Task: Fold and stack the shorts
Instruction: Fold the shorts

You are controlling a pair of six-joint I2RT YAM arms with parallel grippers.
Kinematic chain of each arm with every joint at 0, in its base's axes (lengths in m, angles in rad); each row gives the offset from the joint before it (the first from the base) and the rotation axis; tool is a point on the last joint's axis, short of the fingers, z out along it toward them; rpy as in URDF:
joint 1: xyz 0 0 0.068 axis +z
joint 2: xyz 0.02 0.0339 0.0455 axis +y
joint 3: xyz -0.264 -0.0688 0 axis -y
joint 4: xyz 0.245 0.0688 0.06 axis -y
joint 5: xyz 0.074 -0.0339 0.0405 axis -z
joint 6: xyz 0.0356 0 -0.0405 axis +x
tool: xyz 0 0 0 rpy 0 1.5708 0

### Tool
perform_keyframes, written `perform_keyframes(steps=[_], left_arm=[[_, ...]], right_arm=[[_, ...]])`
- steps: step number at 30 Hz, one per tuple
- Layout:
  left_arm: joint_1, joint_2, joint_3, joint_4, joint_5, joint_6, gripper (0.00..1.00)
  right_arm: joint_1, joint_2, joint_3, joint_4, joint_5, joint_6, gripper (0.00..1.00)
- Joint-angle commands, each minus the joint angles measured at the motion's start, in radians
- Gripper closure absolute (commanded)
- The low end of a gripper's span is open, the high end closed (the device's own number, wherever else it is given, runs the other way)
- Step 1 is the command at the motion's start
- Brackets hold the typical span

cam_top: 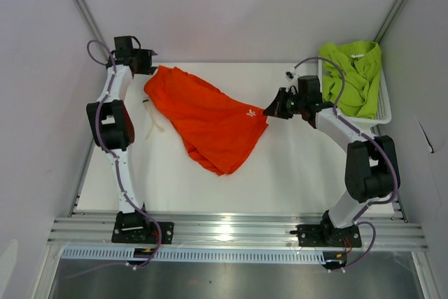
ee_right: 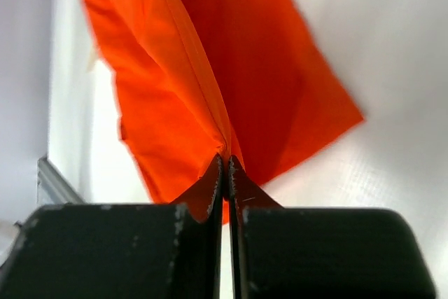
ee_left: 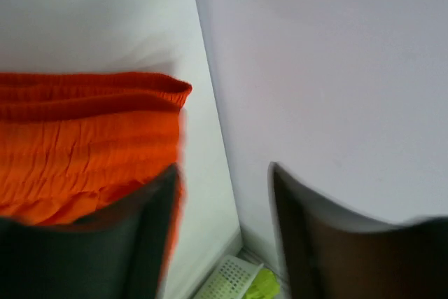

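The orange-red shorts lie spread on the white table, with a small white logo near their right edge and a white drawstring trailing at the left. My right gripper is shut on their right edge and lifts the fabric; the right wrist view shows the cloth pinched between the closed tips of this gripper. My left gripper is open at the back left, beside the waistband; its gap holds nothing. The lime green shorts lie in the basket.
A white mesh basket stands at the back right against the wall; it also shows small in the left wrist view. Grey walls close in the back and both sides. A metal rail runs along the near edge.
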State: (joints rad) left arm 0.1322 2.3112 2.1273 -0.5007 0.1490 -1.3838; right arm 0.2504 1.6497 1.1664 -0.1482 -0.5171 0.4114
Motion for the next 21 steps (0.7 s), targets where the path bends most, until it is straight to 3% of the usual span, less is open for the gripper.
perform_keyframes(steps=[1, 2, 3, 4, 5, 6, 7, 8, 10, 12, 15, 21], left_arm=[[-0.031, 0.069, 0.035, 0.212, 0.064, -0.026, 0.26], [-0.035, 0.085, 0.052, 0.215, 0.069, -0.024, 0.10], [-0.039, 0.099, 0.103, 0.212, 0.073, -0.020, 0.01], [-0.043, 0.118, 0.118, 0.209, 0.084, -0.012, 0.01], [-0.045, 0.122, 0.132, 0.209, 0.089, -0.006, 0.01], [-0.045, 0.117, 0.146, 0.214, 0.090, 0.000, 0.01], [-0.043, 0.102, 0.146, 0.215, 0.090, 0.024, 0.01], [-0.040, 0.090, 0.145, 0.215, 0.087, 0.038, 0.01], [-0.034, 0.065, 0.151, 0.203, 0.083, 0.112, 0.01], [-0.023, 0.021, 0.168, 0.136, 0.060, 0.164, 0.01], [-0.013, -0.051, 0.164, 0.052, 0.024, 0.258, 0.01], [-0.005, -0.221, -0.018, -0.001, -0.028, 0.396, 0.01]], right_arm=[[-0.037, 0.053, -0.037, 0.101, 0.095, 0.053, 1.00], [-0.042, 0.071, -0.036, 0.104, 0.110, 0.058, 1.00], [-0.042, 0.114, -0.027, 0.085, 0.121, 0.059, 1.00], [-0.042, 0.133, -0.013, 0.076, 0.135, 0.061, 1.00], [-0.042, 0.149, -0.005, 0.069, 0.156, 0.063, 0.93], [-0.042, 0.175, -0.001, 0.058, 0.164, 0.060, 0.70], [-0.042, 0.185, 0.009, 0.052, 0.179, 0.060, 0.58], [-0.042, 0.190, 0.013, 0.033, 0.198, 0.056, 0.38], [-0.042, 0.177, 0.012, 0.026, 0.236, 0.050, 0.26], [-0.042, 0.159, 0.006, 0.007, 0.255, 0.043, 0.20], [-0.040, 0.121, -0.014, -0.002, 0.259, 0.026, 0.19], [-0.030, 0.064, -0.094, 0.044, 0.204, 0.044, 0.10]])
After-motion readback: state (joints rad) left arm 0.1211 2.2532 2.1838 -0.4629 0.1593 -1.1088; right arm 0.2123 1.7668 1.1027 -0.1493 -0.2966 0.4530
